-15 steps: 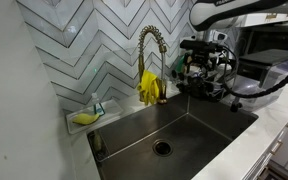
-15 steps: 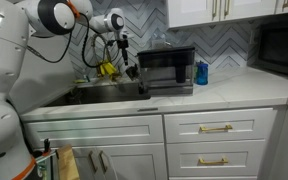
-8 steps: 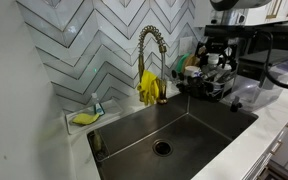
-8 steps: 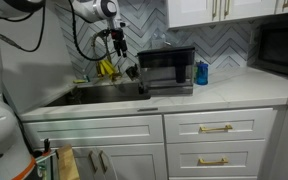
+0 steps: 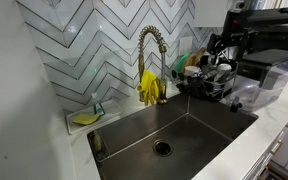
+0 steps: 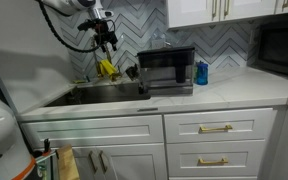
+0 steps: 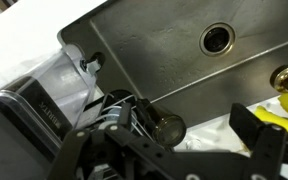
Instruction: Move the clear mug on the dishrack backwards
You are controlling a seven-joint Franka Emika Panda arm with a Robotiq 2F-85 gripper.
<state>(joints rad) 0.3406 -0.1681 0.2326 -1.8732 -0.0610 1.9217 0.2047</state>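
The black wire dishrack (image 5: 210,88) stands to the right of the sink, crowded with pale dishes and green and yellow items. It also shows in the other exterior view (image 6: 114,72) and in the wrist view (image 7: 116,108). In the wrist view a clear mug (image 7: 166,127) lies on its side at the rack's edge, its round mouth facing the camera. My gripper (image 7: 169,155) is open and empty, its fingers wide apart above the mug. In both exterior views the gripper (image 5: 221,50) (image 6: 107,40) hangs above the rack, apart from it.
A steel sink (image 5: 169,125) with a drain (image 7: 216,38) lies beside the rack. A gold faucet (image 5: 149,45) carries yellow gloves (image 5: 150,88). A black-lidded water dispenser (image 6: 166,70) stands on the counter next to the rack. A clear plastic container (image 7: 69,72) sits by the rack.
My gripper has risen from rack level to well above the dishrack, staying open and empty. Nothing on the rack has visibly moved.
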